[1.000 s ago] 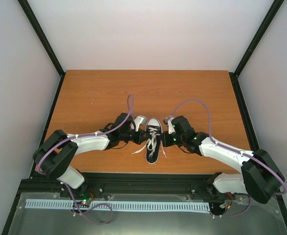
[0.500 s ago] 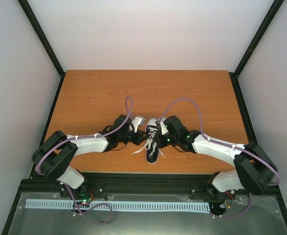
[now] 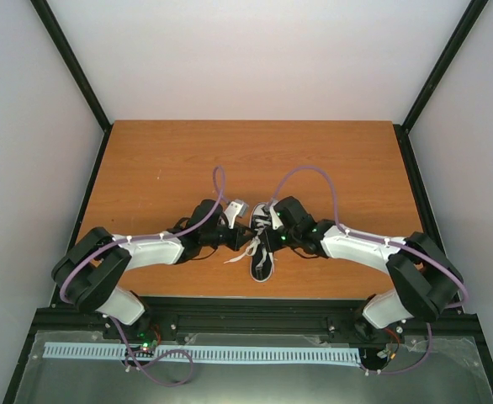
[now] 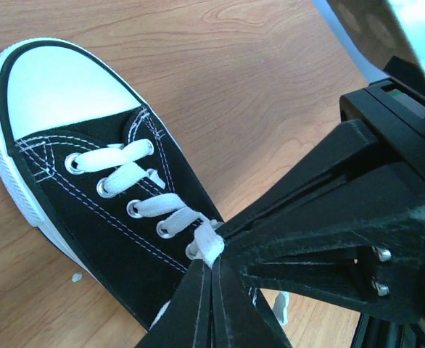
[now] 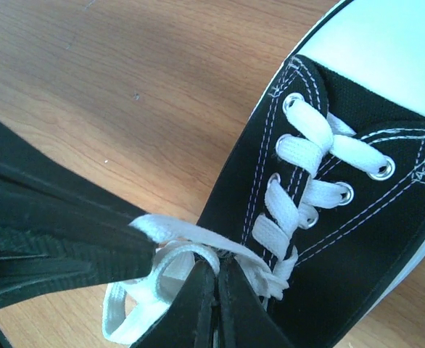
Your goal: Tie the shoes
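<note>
The shoe (image 3: 262,266), a small black sneaker with a white toe cap (image 4: 56,83), lies near the table's front edge with its toe pointing away from the arms. Both grippers meet over its white laces (image 4: 149,210). In the left wrist view my left gripper (image 4: 213,259) is shut on a fold of lace beside the lower eyelets. In the right wrist view my right gripper (image 5: 219,265) is shut on a lace loop (image 5: 170,255) at the shoe's side. The two sets of fingers cross tip to tip, left gripper (image 3: 251,245) and right gripper (image 3: 267,236). They hide the middle of the shoe from above.
A loose lace end (image 3: 234,260) trails onto the wooden table (image 3: 162,160) left of the shoe. A black frame rail (image 3: 246,305) runs along the near edge behind the heel. White walls enclose the table on three sides.
The right arm has swung left from beside the shoe onto its laces. The left gripper has barely moved, and the two grippers now meet over the shoe.
</note>
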`<state>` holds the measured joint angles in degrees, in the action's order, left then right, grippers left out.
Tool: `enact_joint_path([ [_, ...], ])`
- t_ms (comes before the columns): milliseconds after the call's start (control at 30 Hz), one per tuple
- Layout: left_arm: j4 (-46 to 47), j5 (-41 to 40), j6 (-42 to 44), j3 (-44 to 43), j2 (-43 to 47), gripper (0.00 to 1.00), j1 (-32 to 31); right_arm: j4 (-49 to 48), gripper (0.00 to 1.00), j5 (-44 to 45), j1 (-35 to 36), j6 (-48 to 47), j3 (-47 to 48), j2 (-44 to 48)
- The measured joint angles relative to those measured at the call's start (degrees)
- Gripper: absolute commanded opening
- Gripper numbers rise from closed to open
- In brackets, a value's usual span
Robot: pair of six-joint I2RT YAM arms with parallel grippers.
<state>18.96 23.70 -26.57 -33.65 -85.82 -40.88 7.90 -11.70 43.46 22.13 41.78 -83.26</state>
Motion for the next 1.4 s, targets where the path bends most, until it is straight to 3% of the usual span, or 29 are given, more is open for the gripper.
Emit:
enact_joint_path([
  [467,2.9,6.8,0.0,0.3,-2.3,0.02,0.0,-1.3,0.03,1.8,0.1,2.2,0.3,-1.2],
  [667,2.2,7.4,0.0,-0.7,-4.1,0.24,0.0,-1.5,0.03,2.3,0.1,2.8,-0.4,-0.5],
  [833,0.5,2.9,-0.3,-0.1,1.0,0.41,0.3,-1.7,0.03,2.5,0.1,2.8,-1.0,0.0],
  [1033,-1.0,-2.7,-2.0,0.4,6.6,0.4,2.1,-1.8,0.03,2.6,0.1,2.8,-1.4,0.1],
  [1400,-4.1,1.8,-3.4,-1.5,-2.1,0.36,3.5,-2.1,0.03,2.5,0.1,3.0,-1.4,0.1],
])
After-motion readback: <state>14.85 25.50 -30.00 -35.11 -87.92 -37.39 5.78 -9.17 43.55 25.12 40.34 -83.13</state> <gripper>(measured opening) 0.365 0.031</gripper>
